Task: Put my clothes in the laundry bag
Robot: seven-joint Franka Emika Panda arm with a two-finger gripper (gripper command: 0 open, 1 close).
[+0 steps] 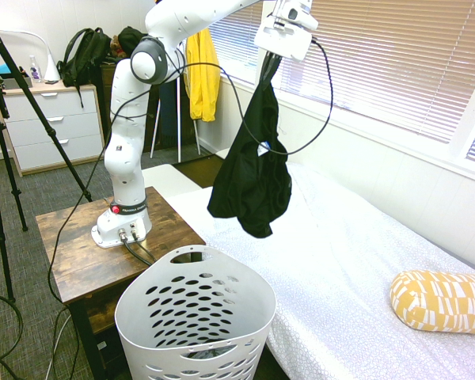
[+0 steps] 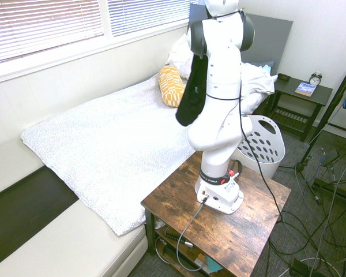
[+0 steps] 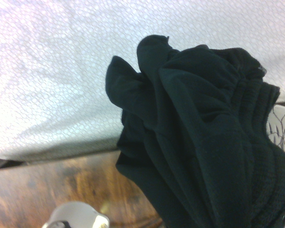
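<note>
First exterior view: the end effector (image 1: 271,57) is pinched closed on the gathered top of a black garment (image 1: 257,162), which hangs straight down beneath it, clear of the bed, widening into loose folds toward its lower hem. A small white tag (image 1: 263,148) shows partway down the cloth. Below the end effector and toward the robot's base side stands the white laundry basket (image 1: 194,313), its wall pierced with oval holes, a handle cut-out in its curved rim; the garment is higher than the rim and apart from it. Some grey material (image 1: 214,351) lies low inside the basket. The wooden table (image 1: 67,237) carrying the arm (image 1: 127,158) is beside the basket. Beyond and below the end effector spreads the bed (image 1: 356,261) with its pale patterned cover, a yellow-and-white bolster pillow (image 1: 439,301) on it. Behind the end effector are the window blinds (image 1: 396,67), and farther back, past the arm, a yellow garment (image 1: 203,75) hangs near a white drawer unit (image 1: 55,123) and a black backpack (image 1: 83,59).
</note>
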